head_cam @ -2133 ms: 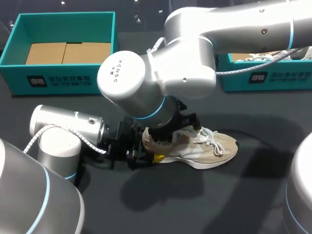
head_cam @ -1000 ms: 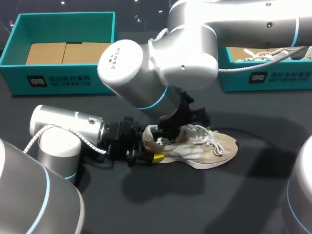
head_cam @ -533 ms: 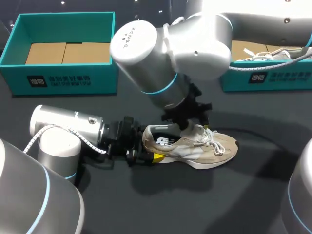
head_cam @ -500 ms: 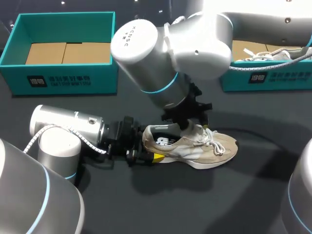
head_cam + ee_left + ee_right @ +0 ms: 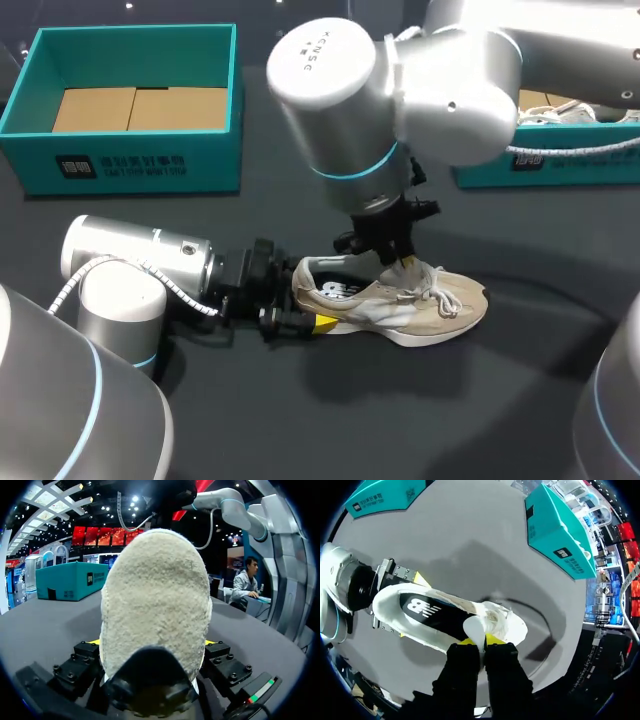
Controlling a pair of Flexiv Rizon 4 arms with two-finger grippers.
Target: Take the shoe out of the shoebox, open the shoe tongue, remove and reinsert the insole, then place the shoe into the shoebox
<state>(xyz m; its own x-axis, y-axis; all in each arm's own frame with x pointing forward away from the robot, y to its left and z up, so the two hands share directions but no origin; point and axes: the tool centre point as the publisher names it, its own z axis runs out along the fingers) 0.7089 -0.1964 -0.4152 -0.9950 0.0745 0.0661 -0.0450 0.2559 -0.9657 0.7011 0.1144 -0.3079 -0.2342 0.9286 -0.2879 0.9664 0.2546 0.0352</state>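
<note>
A beige sneaker [image 5: 400, 300] with white laces lies on its sole on the dark table, toe pointing right. My left gripper [image 5: 303, 316] lies low at its heel [image 5: 155, 605], one finger against each side of the heel, gripping it. My right gripper [image 5: 404, 263] comes down from above onto the top of the shoe. Its yellow tips [image 5: 479, 641] are shut on the white tongue [image 5: 474, 627], which stands up between them. Behind the tongue the shoe's mouth shows the black insole [image 5: 430, 612] lying inside.
A teal shoebox [image 5: 130, 165] with a cardboard liner stands open at the back left. A second teal shoebox [image 5: 560, 165] at the back right holds another shoe. The big right arm [image 5: 400, 90] hangs over the middle of the table.
My right gripper moved right along the shoe, from the heel opening to the tongue, and closed on it. The left gripper and the shoe stayed where they were.
</note>
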